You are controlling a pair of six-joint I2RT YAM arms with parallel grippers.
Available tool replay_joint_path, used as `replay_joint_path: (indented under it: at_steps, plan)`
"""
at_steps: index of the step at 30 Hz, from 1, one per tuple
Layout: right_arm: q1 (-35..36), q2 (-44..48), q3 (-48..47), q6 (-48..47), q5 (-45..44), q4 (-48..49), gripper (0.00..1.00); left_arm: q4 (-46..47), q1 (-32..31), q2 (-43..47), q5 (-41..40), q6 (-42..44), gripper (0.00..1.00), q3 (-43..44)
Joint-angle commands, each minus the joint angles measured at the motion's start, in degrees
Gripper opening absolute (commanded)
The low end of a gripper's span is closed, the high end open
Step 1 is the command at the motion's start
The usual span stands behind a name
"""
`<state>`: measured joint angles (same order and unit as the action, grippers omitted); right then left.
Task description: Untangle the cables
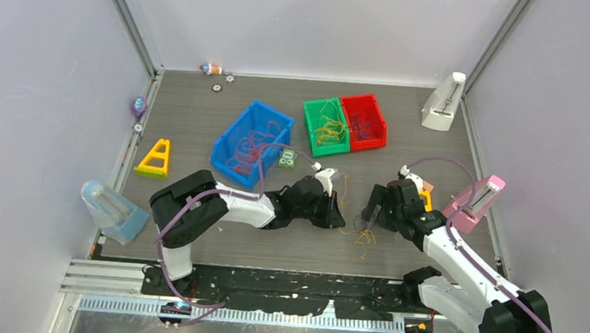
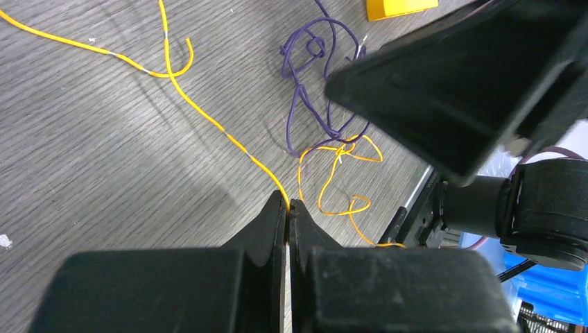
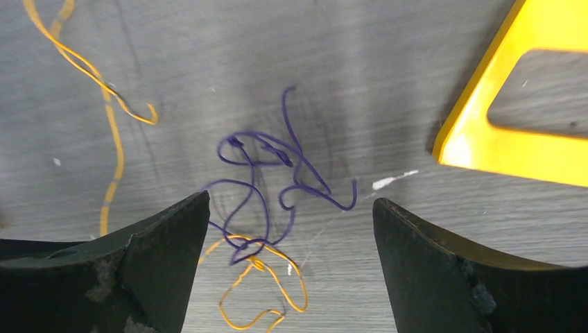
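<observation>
Knot of purple cable (image 3: 267, 173) sits centred between wide-open, empty right fingers (image 3: 159, 277); left fingers (image 2: 267, 236) pinch yellow cable (image 2: 208, 121) running ahead.

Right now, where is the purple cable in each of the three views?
Top view: too thin to make out.
Left wrist: purple cable, upper middle, knotted.
Right wrist: centre of the picture.
Shared landmark: the yellow block, close beside it, seen in all three views.
</observation>
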<state>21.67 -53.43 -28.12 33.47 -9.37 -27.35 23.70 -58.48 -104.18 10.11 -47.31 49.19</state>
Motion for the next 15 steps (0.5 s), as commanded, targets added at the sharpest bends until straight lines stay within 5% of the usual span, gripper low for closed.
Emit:
replay_joint_path:
  at_steps: [1, 6, 8, 10, 11, 13, 15]
  plan:
    - [0.2, -1.2, 3.8, 2.5, 3.8, 6.0, 0.95, 4.3, 0.3, 1.2, 0.5, 1.4, 0.0, -0.8]
    - [0.2, -7.8, 4.0, 3.1, 2.8, 9.9, 0.96, 4.3, 0.2, 2.1, 0.7, 1.6, 0.0, -1.7]
    - [0.2, -10.1, 3.7, 3.0, 1.5, 10.5, 0.85, 4.2, 0.3, 3.2, 0.0, 2.1, 0.0, -2.8]
    - [0.2, -11.4, 3.1, 2.8, 0.2, 10.7, 0.57, 1.9, 0.4, 5.2, -1.8, 3.2, 0.0, -4.2]
    - [0.2, -11.6, 2.6, 2.4, -0.2, 10.4, 0.32, 0.5, 1.0, 6.6, -2.6, 3.5, 0.0, -5.2]
    - [0.2, -10.9, 1.6, 2.3, -2.0, 8.9, 0.09, 0.7, 3.3, 10.4, -2.1, 3.3, 0.0, -8.9]
    - [0.2, -9.3, 0.7, 2.2, -3.7, 7.6, 0.06, 1.7, 5.8, 14.4, -1.1, 3.2, 0.0, -13.3]
